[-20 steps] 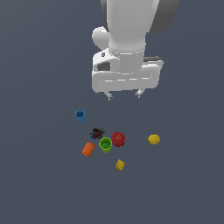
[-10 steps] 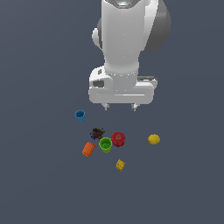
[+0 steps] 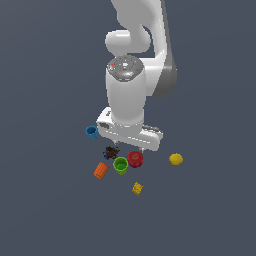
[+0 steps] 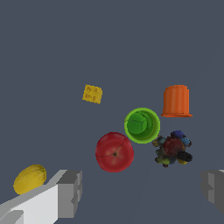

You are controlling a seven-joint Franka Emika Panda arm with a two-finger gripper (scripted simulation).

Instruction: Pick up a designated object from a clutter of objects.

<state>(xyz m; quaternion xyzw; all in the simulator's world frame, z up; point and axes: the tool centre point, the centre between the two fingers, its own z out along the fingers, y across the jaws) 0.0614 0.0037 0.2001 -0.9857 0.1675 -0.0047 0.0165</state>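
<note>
The bright green cup (image 3: 120, 165) stands upright in the clutter, with its hollow top open (image 4: 141, 125). A red round piece (image 3: 135, 159) touches it on the exterior view's right, and a dark multicoloured lump (image 3: 111, 152) sits just behind it. My gripper (image 3: 129, 148) hovers well above and slightly behind the cup. It is open, its two grey fingers (image 4: 70, 192) are spread wide, and nothing is between them. In the wrist view the gripper (image 4: 142, 190) frames the green cup, the red piece (image 4: 114, 152) and the lump (image 4: 173, 148).
An orange ribbed cup (image 3: 101, 170) lies beside the green cup on the exterior view's left. A blue cup (image 3: 92, 132) stands farther back on that side. A yellow block (image 3: 137, 188) lies in front, and a yellow ball (image 3: 175, 159) sits off to the right.
The arm has come down towards the clutter, so the hand is lower now but still well above the objects. The gripper stayed open. None of the objects moved.
</note>
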